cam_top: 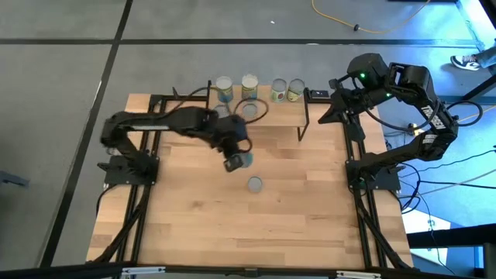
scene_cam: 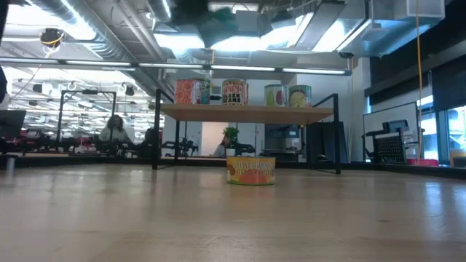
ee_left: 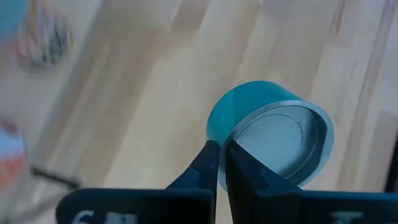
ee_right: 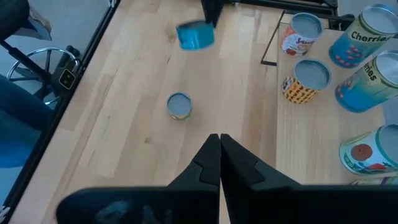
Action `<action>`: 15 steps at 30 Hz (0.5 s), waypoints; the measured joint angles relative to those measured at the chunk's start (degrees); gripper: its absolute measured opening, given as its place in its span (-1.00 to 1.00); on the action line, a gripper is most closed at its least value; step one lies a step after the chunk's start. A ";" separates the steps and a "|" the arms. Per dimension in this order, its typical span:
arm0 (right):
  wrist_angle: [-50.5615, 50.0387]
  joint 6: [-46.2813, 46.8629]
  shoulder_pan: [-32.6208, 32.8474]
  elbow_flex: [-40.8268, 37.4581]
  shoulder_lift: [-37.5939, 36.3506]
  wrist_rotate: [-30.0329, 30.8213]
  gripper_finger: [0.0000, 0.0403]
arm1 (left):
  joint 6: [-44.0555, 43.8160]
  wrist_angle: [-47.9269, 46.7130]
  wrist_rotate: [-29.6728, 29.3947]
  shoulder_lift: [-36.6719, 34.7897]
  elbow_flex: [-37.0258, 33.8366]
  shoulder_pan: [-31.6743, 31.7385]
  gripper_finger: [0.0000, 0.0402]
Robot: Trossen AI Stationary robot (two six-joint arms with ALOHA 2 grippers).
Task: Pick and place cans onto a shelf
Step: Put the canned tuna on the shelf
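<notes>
left pincer (ee_left: pixel 221 163) closed, seemingly pinching the blurred teal can's (ee_left: pixel 273 140) rim.

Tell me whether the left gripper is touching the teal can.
Touching. The left wrist view shows the left gripper pinching the rim of the teal can, fingers closed on it.

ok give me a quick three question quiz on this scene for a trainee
1. True or false: the right tool holds a can.
2. Fill in: the wide, low can stands on the ___, not on the shelf.
3. The left tool is shut on the rim of a can of which colour? A blue-green, B red, C yellow.
Key: 1 false, it is shut and empty; 2 table; 3 A.
</notes>
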 joint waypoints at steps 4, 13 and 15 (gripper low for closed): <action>0.00 -0.04 0.02 0.00 0.00 0.00 -0.98 | 5.64 1.65 0.65 6.04 7.59 2.11 -0.97; 0.07 -0.12 0.02 0.00 0.00 0.90 -0.98 | 13.12 4.38 4.96 17.77 15.22 3.59 -0.97; 0.09 -0.06 0.02 0.00 0.00 0.87 -0.98 | 13.77 5.70 5.25 19.58 15.25 3.63 -0.97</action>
